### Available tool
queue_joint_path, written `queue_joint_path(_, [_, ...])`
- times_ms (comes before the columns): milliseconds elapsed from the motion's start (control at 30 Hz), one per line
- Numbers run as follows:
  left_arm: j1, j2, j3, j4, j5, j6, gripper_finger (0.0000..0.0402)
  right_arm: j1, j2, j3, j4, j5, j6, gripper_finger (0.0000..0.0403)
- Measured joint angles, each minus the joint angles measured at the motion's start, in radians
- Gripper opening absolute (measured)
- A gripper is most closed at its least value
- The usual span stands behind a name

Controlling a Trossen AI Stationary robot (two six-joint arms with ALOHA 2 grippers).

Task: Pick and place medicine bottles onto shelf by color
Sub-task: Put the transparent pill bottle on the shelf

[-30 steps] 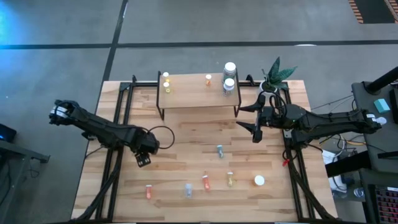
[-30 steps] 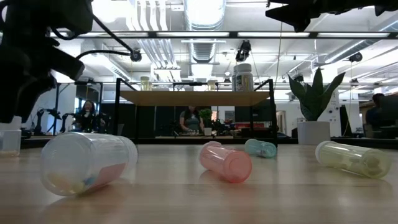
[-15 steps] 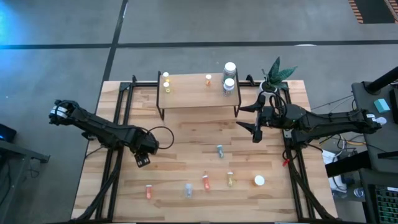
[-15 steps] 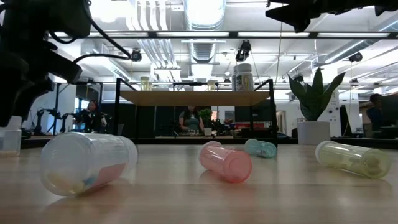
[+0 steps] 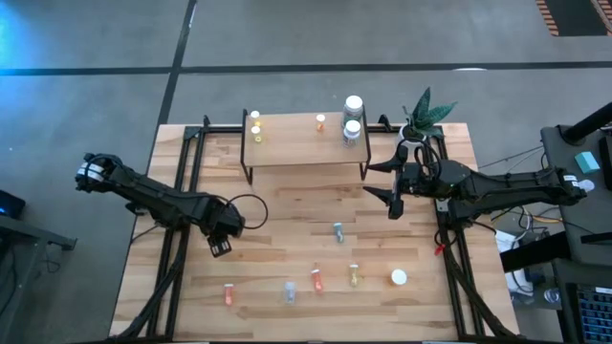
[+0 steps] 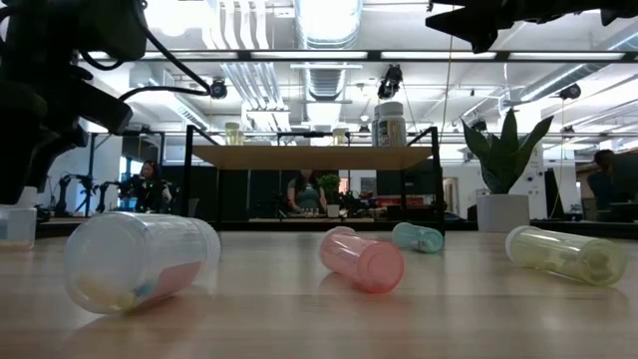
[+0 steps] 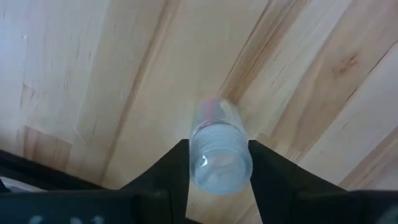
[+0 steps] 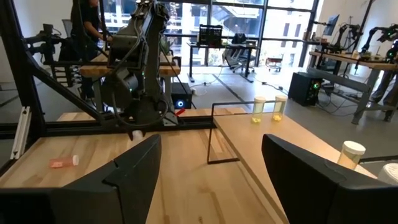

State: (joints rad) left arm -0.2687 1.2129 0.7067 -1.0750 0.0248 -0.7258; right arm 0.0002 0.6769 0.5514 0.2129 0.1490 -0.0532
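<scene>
A small clear-bluish bottle (image 7: 219,149) stands upright on the table's left part, and my left gripper (image 5: 222,246) is shut on it from above. Several other medicine bottles lie on the near half of the table: orange (image 5: 229,294), clear (image 5: 289,290), pink-orange (image 5: 316,280), yellow (image 5: 355,275), bluish (image 5: 338,231). A white-capped one (image 5: 399,277) stands near them. The shelf (image 5: 296,148) at the far edge carries two yellow bottles (image 5: 255,124), an orange one (image 5: 320,121) and two larger white-capped ones (image 5: 353,119). My right gripper (image 5: 392,189) hovers open beside the shelf's right end. My left gripper pinches the clear bottle's upper part, just below its round top (image 7: 219,163), between its two fingers (image 7: 177,171), one on each side. The fingers point down from above. The bottle stays upright with its base on the table (image 7: 124,74).
A white pot with a green plant (image 5: 421,119) stands at the far right corner behind my right arm. Black frame rails (image 5: 182,191) run along the table's left and right sides. Bare planks lie between the shelf and the lying bottles.
In the low view my left gripper's dark outline has drawn in around the clear bottle at the table's left. The bottle stands where it was. My right arm has kept still.
</scene>
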Motion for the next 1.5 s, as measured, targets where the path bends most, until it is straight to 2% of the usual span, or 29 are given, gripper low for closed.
queue_joint_path(200, [0.000, -0.001, 0.005, 0.003, 0.011, 0.001, 0.0123, 0.000, 0.000, 0.000, 0.000, 0.000, -0.001, 0.0267])
queue_joint_path(500, [0.001, -0.005, 0.118, 0.029, -0.015, 0.063, 0.0128, 0.000, 0.000, 0.000, 0.000, 0.000, -0.001, 0.0267])
queue_joint_path(667, [0.024, -0.004, 0.197, 0.044, -0.065, 0.133, 0.0129, 0.000, 0.000, 0.000, 0.001, 0.000, -0.003, 0.0267])
queue_joint_path(933, [0.120, 0.019, 0.340, 0.071, -0.115, 0.305, 0.0129, 0.007, 0.003, 0.000, 0.001, 0.000, 0.000, 0.0267])
queue_joint_path(1133, [0.219, 0.104, 0.475, 0.157, -0.115, 0.522, 0.0130, 0.009, 0.006, 0.000, 0.002, 0.000, -0.008, 0.0267])
queue_joint_path(1333, [0.320, 0.255, 0.673, 0.159, -0.108, 0.734, 0.0130, 0.009, 0.005, 0.001, 0.005, 0.008, -0.027, 0.0267])
queue_joint_path(1500, [0.389, 0.374, 0.832, 0.149, -0.048, 0.868, 0.0130, 0.008, 0.004, 0.010, 0.004, 0.008, -0.046, 0.0267])
